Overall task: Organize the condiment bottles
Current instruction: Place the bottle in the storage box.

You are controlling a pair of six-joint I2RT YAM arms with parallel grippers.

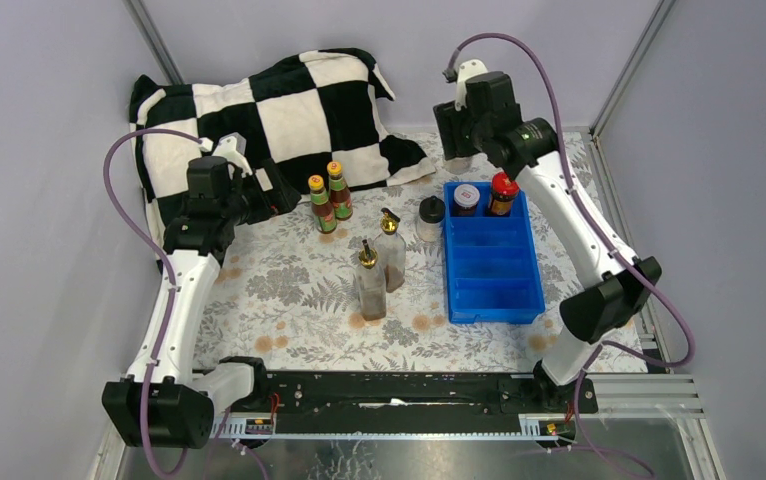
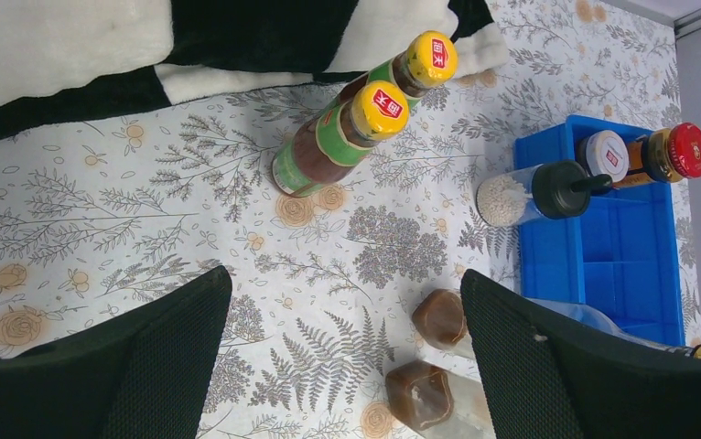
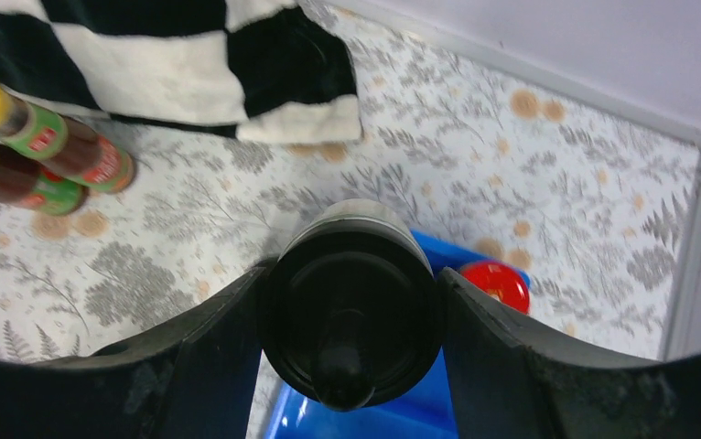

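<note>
Shaker (image 3: 351, 302) gripped in right hand (image 3: 351, 315), above blue tray (image 1: 494, 290).

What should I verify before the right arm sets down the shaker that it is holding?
1. Grip: right gripper shut on the black-capped shaker: ok.
2. Position: shaker above the far end of the blue tray: ok.
3. Room beside the white-lidded jar and red-lidded jar in the far compartment: cannot tell.
4. Nearer compartments free: ok.
5. Bystander arm: left gripper open, away from the tray: ok.
6. The other black-capped shaker upright outside the tray: ok.
</note>
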